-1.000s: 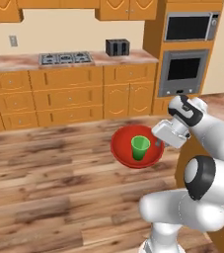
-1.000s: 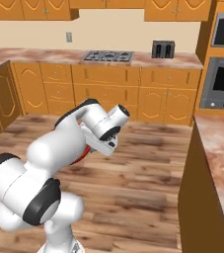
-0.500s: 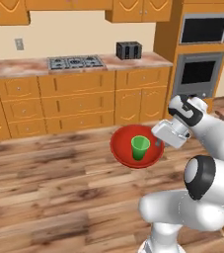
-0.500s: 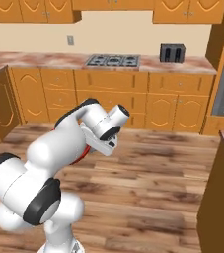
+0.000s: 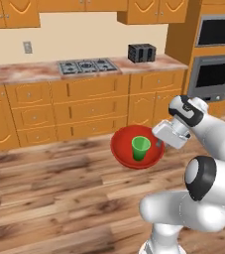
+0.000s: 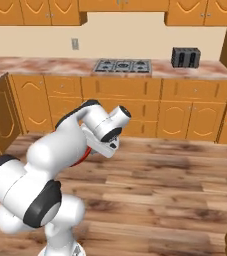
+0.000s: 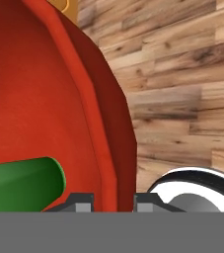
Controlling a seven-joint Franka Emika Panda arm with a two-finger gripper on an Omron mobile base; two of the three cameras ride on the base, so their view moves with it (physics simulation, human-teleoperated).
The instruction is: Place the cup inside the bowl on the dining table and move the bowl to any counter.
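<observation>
One wide shallow glossy red bowl (image 5: 129,149) is held by its right rim in the closed claw (image 5: 159,143), centre frame above the wooden floor (image 5: 49,198). One small bright-green tapered cup (image 5: 140,148) stands upright inside it, mouth upward.

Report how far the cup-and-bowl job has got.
Done: the cup stands inside the bowl. In hand: the pincer is shut on the bowl's rim, one finger on each side of it, and the bowl hangs above the wooden floor, off any surface. Left: set the bowl down on the counter beside the gas hob.
</observation>
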